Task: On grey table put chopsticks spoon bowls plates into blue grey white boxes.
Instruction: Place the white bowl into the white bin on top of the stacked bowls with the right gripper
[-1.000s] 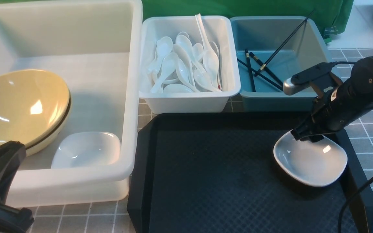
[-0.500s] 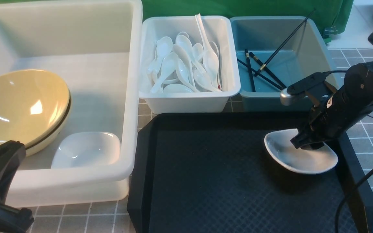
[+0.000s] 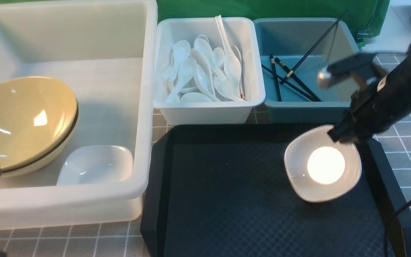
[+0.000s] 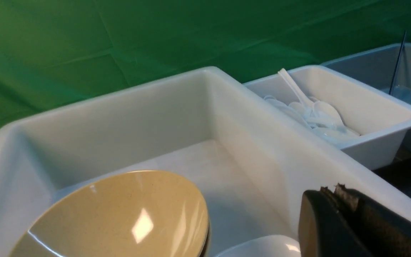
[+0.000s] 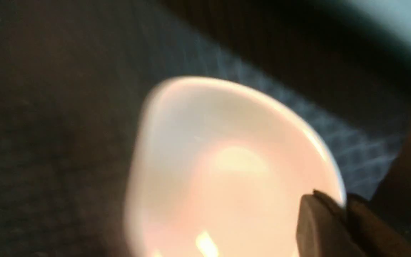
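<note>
Right gripper is noted clamped on the rim of a small white plate, the grip taken at the plate's 1 o'clock edge; in the right wrist view the rim is seen pinched between the fingers. The plate is held tipped, hollow toward the front camera, over the 3 o'clock side of the black tray. Left gripper is found at 7 o'clock of the front view, jaws pressed together, nothing held. Tan bowls and a second plate are recorded inside the large whitish box, at 9 o'clock. Spoons are piled in the white box at 12 o'clock; chopsticks are lodged in the blue-grey box at 1 o'clock. All is set on the grey table.
</note>
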